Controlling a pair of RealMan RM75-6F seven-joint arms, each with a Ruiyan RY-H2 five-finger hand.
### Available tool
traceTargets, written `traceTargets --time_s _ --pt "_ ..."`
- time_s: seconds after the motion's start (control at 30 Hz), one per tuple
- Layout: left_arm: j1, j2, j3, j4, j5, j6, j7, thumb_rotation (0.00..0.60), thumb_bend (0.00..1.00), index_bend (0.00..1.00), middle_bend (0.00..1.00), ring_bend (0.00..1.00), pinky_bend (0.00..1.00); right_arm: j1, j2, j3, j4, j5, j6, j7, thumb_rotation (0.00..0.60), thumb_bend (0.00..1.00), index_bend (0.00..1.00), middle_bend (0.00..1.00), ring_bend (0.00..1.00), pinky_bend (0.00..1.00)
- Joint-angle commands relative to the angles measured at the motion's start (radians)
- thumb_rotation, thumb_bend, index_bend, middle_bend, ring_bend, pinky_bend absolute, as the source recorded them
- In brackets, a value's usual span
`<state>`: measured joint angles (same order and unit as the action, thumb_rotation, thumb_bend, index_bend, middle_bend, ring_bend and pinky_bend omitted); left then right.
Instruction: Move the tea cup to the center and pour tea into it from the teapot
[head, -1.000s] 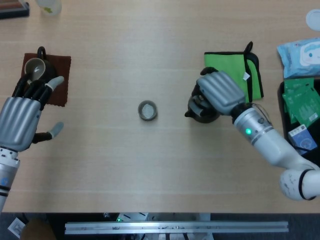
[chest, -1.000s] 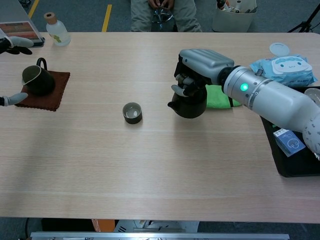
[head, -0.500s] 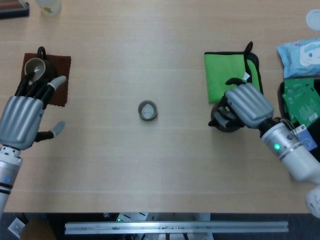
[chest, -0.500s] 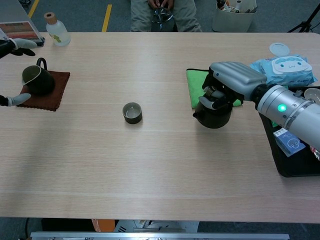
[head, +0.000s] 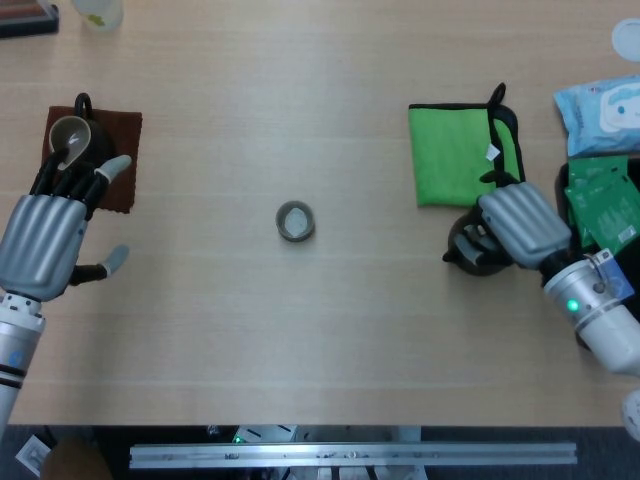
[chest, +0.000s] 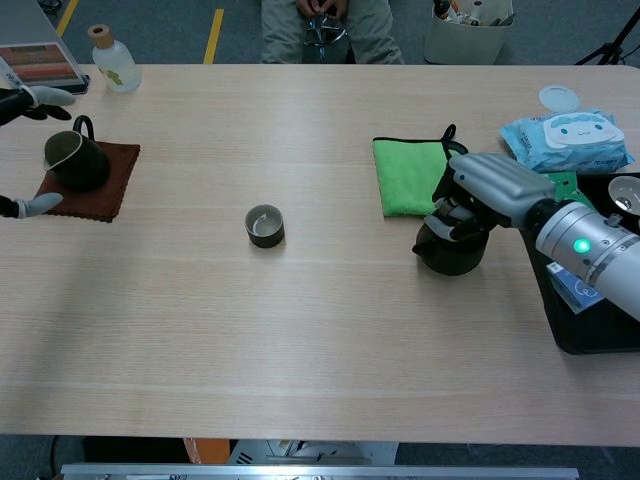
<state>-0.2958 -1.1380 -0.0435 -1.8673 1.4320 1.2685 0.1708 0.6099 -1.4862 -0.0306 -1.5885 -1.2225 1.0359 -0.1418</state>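
The small dark tea cup (head: 295, 221) (chest: 265, 225) stands alone near the table's middle. My right hand (head: 520, 225) (chest: 490, 185) grips the black teapot (head: 468, 256) (chest: 448, 250) from above, just in front of the green cloth (head: 455, 155) (chest: 405, 175); the spout points toward the cup. I cannot tell whether the pot touches the table. My left hand (head: 48, 235) is open with fingers spread, beside a dark handled pitcher (head: 75, 135) (chest: 72, 160) on a brown mat (head: 125, 150) (chest: 100, 190). It holds nothing.
A black tray (chest: 590, 330) with green packets (head: 600, 200) sits at the right edge, close to my right forearm. A blue wipes pack (chest: 565, 135) lies behind it. A small bottle (chest: 108, 55) stands at the far left corner.
My right hand has carried the teapot to the right, away from the cup, from beside the cloth's left edge to its front right corner. The left hand and cup have stayed put.
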Motion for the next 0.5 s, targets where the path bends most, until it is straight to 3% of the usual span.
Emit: traceTargets --time_s 0.03,0.5 --pt "-0.002 -0.002 -0.002 0.003 -0.008 -0.004 0.0 0.6 0.25 0.1 0.2 0.17 0.07 -0.009 -0.016 0.002 0.024 -0.007 -0.011 0.005 0.6 0.39 0.95 0.91 0.82 0.19" --pt "-0.011 -0.009 -0.004 0.011 -0.022 -0.017 -0.002 0.6 0.25 0.1 0.2 0.17 0.07 -0.031 -0.055 0.02 0.083 -0.016 -0.044 -0.004 0.6 0.39 0.94 0.89 0.81 0.19"
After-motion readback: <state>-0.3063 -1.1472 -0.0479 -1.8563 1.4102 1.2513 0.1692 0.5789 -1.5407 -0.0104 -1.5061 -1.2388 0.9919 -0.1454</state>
